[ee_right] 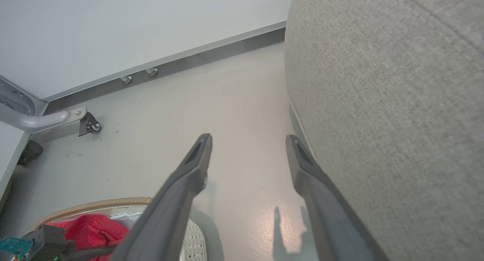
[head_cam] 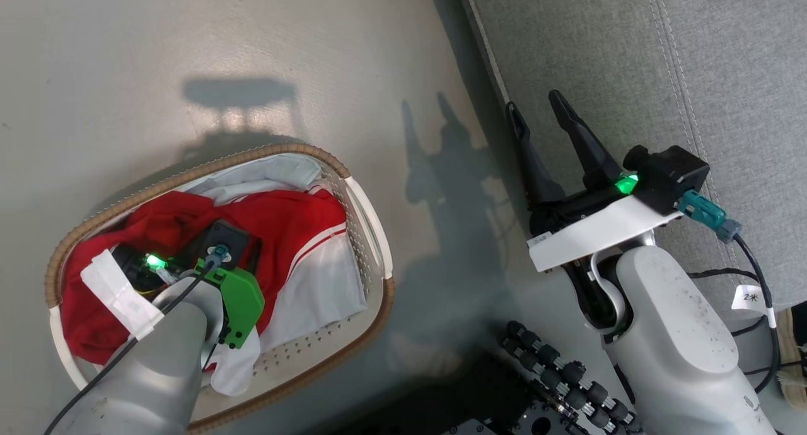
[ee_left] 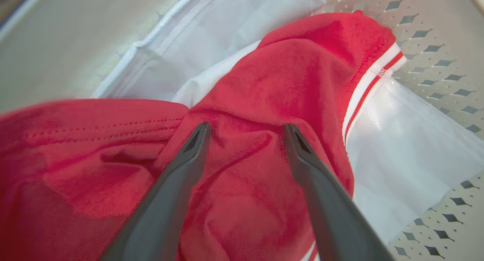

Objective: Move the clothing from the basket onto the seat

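1 grey seat [head_cam: 630, 57] at right, 1 basket [head_cam: 208, 164] on floor at left, 1 red clothing [head_cam: 284, 220] heaped inside it w/ 1 white cloth [head_cam: 265, 173]. L gripper [ee_left: 245, 130] jaws wide, red fold betw. the tips, not pinched. R gripper [head_cam: 534, 104] jaws wide, empty, by seat edge, well apart from clothing.

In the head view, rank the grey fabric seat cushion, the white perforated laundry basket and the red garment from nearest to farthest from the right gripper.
1. Grey fabric seat, just right of the right gripper.
2. White perforated basket, off to its left.
3. Red garment, farther left, inside the basket.
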Motion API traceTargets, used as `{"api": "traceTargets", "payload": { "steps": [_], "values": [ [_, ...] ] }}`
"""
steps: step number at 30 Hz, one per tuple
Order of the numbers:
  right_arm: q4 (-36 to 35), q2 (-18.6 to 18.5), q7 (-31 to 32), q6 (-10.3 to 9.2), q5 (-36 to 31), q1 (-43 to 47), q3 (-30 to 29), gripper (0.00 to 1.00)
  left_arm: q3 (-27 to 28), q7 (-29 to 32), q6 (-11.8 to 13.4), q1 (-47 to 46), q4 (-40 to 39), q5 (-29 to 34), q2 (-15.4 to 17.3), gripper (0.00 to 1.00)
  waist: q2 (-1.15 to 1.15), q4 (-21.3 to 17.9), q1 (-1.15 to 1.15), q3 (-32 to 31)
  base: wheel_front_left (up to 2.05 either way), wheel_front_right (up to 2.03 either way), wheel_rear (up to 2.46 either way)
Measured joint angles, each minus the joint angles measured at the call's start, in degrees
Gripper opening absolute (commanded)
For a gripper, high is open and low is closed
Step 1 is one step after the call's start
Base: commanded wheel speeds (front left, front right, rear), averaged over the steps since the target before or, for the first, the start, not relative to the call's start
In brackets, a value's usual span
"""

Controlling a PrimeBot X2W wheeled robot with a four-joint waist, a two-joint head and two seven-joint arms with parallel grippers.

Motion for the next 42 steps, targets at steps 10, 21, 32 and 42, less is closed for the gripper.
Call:
{"api": "traceTargets", "payload": {
  "steps": [10,21,32,42],
  "values": [
    [-0.05,0.01,0.00,0.00,0.10,-0.40,0.00,1.00,-0.33,-0.25,0.77,-1.49,0.48,-0.19,0.85,1.00,0.00,-0.31,0.00,1.73,0.00,0.00,0.00],
    [-0.03,0.01,0.00,0.00,0.36,-0.40,0.19,1.00,-1.41,-0.10,1.57,-3.20,1.88,-0.31,1.60,1.00,0.00,-0.45,0.00,3.16,0.00,0.00,0.00],
    [-0.19,0.01,0.00,0.01,0.36,-0.43,0.14,1.00,-3.08,4.80,1.35,-4.47,3.20,-0.09,1.92,1.00,0.00,-0.48,0.00,4.53,0.00,0.00,0.00],
    [0.26,0.04,0.00,0.00,0.70,-0.48,0.45,1.00,-3.30,4.83,1.77,-3.99,3.63,-1.11,1.93,0.00,0.00,-0.71,0.00,3.09,0.00,0.00,0.00]
  ]
}}
